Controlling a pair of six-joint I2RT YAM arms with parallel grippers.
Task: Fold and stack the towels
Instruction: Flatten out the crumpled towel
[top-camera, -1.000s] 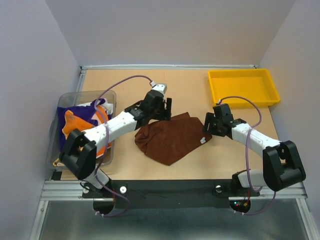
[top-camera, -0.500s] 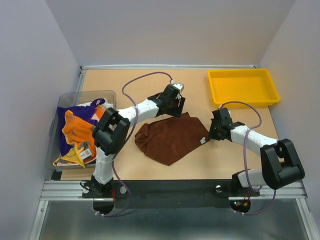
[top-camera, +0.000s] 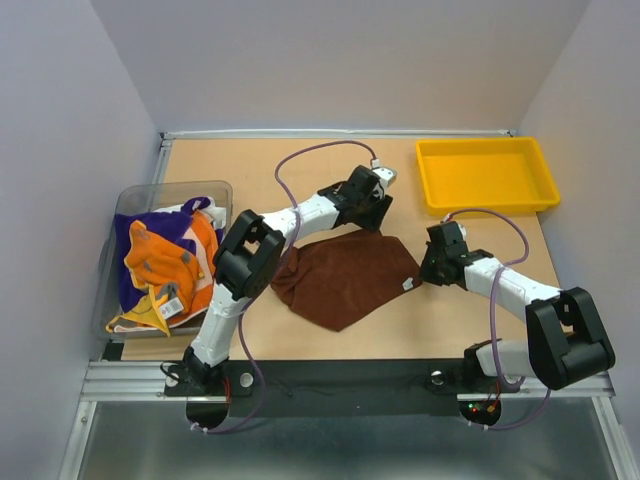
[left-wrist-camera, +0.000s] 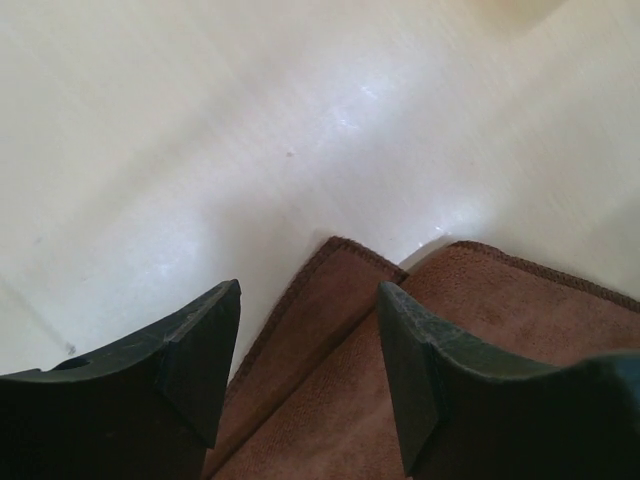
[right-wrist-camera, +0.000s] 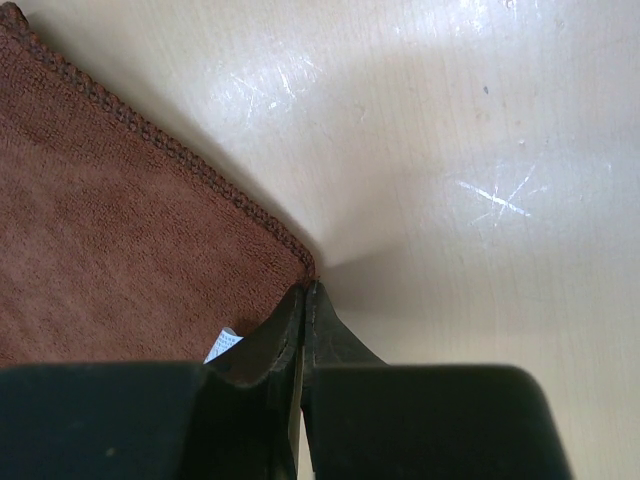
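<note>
The dark brown towel (top-camera: 340, 278) lies crumpled flat on the table's middle. My left gripper (top-camera: 372, 218) hangs over its far corner, jaws open, and the folded corner (left-wrist-camera: 335, 290) lies between the fingertips (left-wrist-camera: 205, 345) without being pinched. My right gripper (top-camera: 424, 271) is at the towel's right corner (right-wrist-camera: 290, 250), shut on the very tip of it, with a white label (right-wrist-camera: 225, 345) beside the fingers. The purple towel (top-camera: 133, 235), the orange towel (top-camera: 165, 262) and a patterned one (top-camera: 135, 322) lie heaped in the clear bin.
The clear plastic bin (top-camera: 218, 190) stands at the table's left edge. A yellow tray (top-camera: 487, 176) sits at the far right corner. Bare tabletop (top-camera: 250, 165) lies beyond the brown towel.
My left arm swung right along the brown towel's far edge to its far corner. My right gripper closed on the towel's right corner.
</note>
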